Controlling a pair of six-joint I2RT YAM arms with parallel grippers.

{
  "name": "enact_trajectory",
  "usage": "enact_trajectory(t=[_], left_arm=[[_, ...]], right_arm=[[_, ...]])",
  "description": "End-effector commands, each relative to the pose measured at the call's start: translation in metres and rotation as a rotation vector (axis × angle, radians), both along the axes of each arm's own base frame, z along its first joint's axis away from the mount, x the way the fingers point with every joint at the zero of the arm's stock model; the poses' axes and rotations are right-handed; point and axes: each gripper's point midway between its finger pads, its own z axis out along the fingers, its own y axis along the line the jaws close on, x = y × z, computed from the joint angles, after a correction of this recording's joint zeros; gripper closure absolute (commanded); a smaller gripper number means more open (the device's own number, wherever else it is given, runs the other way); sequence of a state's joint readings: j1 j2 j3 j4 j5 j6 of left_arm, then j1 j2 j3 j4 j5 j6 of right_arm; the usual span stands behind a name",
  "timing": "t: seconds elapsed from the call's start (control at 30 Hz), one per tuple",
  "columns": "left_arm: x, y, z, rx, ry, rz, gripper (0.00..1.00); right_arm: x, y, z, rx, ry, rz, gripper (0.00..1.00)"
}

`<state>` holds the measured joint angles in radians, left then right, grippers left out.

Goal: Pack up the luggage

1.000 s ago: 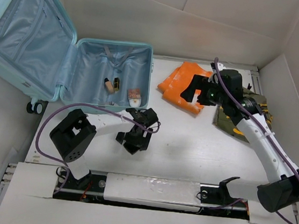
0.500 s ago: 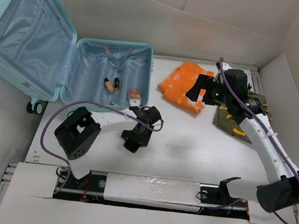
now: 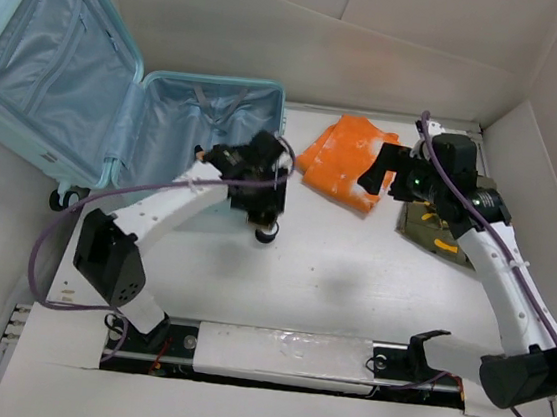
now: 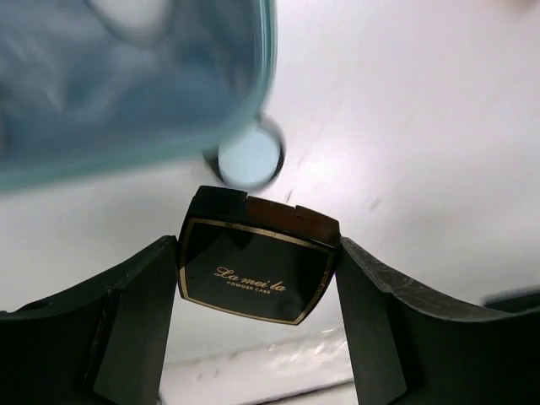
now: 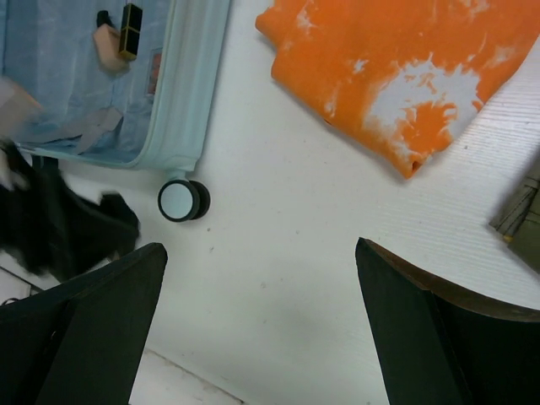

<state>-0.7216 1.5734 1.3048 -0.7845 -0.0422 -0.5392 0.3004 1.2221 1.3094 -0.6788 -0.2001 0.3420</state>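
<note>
White table (image 3: 371, 279); left jaws clamp powder compact (image 4: 257, 267) near luggage (image 3: 174, 106)

The luggage (image 3: 52, 72) is showing pale aqua, grey-blue inside. At its three o'clock, a cloth (image 3: 347, 161) is showing orange with white tie-dye blotches. The powder compact (image 4: 256, 268) is gleaming black, gold-edged and gold-lettered.
</note>
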Motion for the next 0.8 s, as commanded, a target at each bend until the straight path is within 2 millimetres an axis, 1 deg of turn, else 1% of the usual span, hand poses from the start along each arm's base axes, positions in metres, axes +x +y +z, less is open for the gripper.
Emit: enact_trajectory(t=[0.0, 0.03, 0.07, 0.1, 0.13, 0.17, 0.2, 0.23, 0.27, 0.3, 0.33, 0.37, 0.4, 0.43, 0.5, 0.53, 0.57, 0.6, 0.63, 0.67, 0.7, 0.73, 0.77], left_arm=[[0.055, 0.013, 0.103, -0.152, -0.215, 0.069, 0.75], [0.071, 0.019, 0.115, -0.152, -0.251, 0.091, 0.75], [0.101, 0.033, 0.131, -0.132, -0.303, 0.135, 0.75], [0.111, 0.042, 0.118, -0.110, -0.277, 0.165, 0.73], [0.133, 0.048, 0.136, -0.117, -0.335, 0.192, 0.73], [0.161, 0.072, 0.117, -0.076, -0.306, 0.249, 0.73], [0.176, 0.085, 0.112, -0.067, -0.302, 0.287, 0.73], [0.195, 0.094, 0.119, -0.082, -0.327, 0.318, 0.72], [0.210, 0.106, 0.112, -0.075, -0.326, 0.352, 0.72], [0.229, 0.131, 0.087, -0.042, -0.293, 0.413, 0.72], [0.240, 0.142, 0.081, -0.037, -0.292, 0.439, 0.71], [0.252, 0.160, 0.081, -0.007, -0.312, 0.484, 0.71], [0.260, 0.173, 0.072, -0.004, -0.297, 0.524, 0.69], [0.269, 0.198, 0.053, 0.005, -0.268, 0.573, 0.69], [0.276, 0.222, 0.038, 0.005, -0.250, 0.643, 0.68], [0.280, 0.244, 0.027, 0.013, -0.239, 0.703, 0.66], [0.280, 0.251, 0.023, 0.018, -0.230, 0.717, 0.66], [0.282, 0.259, 0.024, 0.012, -0.240, 0.739, 0.63], [0.282, 0.265, 0.016, 0.026, -0.228, 0.752, 0.60], [0.282, 0.265, 0.016, 0.026, -0.228, 0.752, 0.49], [0.280, 0.265, 0.013, 0.029, -0.219, 0.752, 0.40], [0.279, 0.265, 0.008, 0.036, -0.213, 0.742, 0.33], [0.278, 0.265, 0.023, 0.025, -0.247, 0.743, 0.27]], right_arm=[[-0.012, -0.009, 0.026, -0.004, -0.084, 0.002, 0.00], [-0.014, -0.010, 0.024, -0.004, -0.082, 0.002, 0.00], [-0.019, -0.011, 0.019, -0.006, -0.077, 0.002, 0.00], [-0.021, -0.012, 0.016, -0.008, -0.072, 0.003, 0.00], [-0.024, -0.012, 0.014, -0.008, -0.071, 0.003, 0.00], [-0.028, -0.014, 0.006, -0.014, -0.050, 0.003, 0.00], [-0.035, -0.014, 0.008, -0.001, -0.049, 0.006, 0.00], [-0.038, -0.015, 0.008, 0.000, -0.053, 0.006, 0.00], [-0.042, -0.016, 0.007, -0.001, -0.049, 0.006, 0.00], [-0.047, -0.017, 0.006, 0.006, -0.042, 0.000, 0.00], [-0.053, -0.019, 0.008, 0.011, -0.058, 0.000, 0.00], [-0.058, -0.020, 0.009, 0.011, -0.058, 0.000, 0.00], [-0.063, -0.022, 0.003, 0.007, -0.045, 0.000, 0.00], [-0.070, -0.026, 0.008, 0.010, -0.056, -0.016, 0.00], [-0.079, -0.030, 0.003, 0.010, -0.046, -0.029, 0.00], [-0.084, -0.031, -0.002, 0.006, -0.034, -0.029, 0.00], [-0.089, -0.032, 0.001, 0.021, -0.048, -0.036, 0.00], [-0.092, -0.033, 0.002, 0.022, -0.051, -0.036, 0.00], [-0.094, -0.034, -0.001, 0.028, -0.043, -0.040, 0.00], [-0.099, -0.035, -0.004, 0.027, -0.040, -0.040, 0.00], [-0.099, -0.035, -0.004, 0.034, -0.036, -0.045, 0.00], [-0.100, -0.037, -0.006, 0.029, -0.038, -0.053, 0.00], [-0.100, -0.037, -0.006, 0.029, -0.038, -0.053, 0.00]])
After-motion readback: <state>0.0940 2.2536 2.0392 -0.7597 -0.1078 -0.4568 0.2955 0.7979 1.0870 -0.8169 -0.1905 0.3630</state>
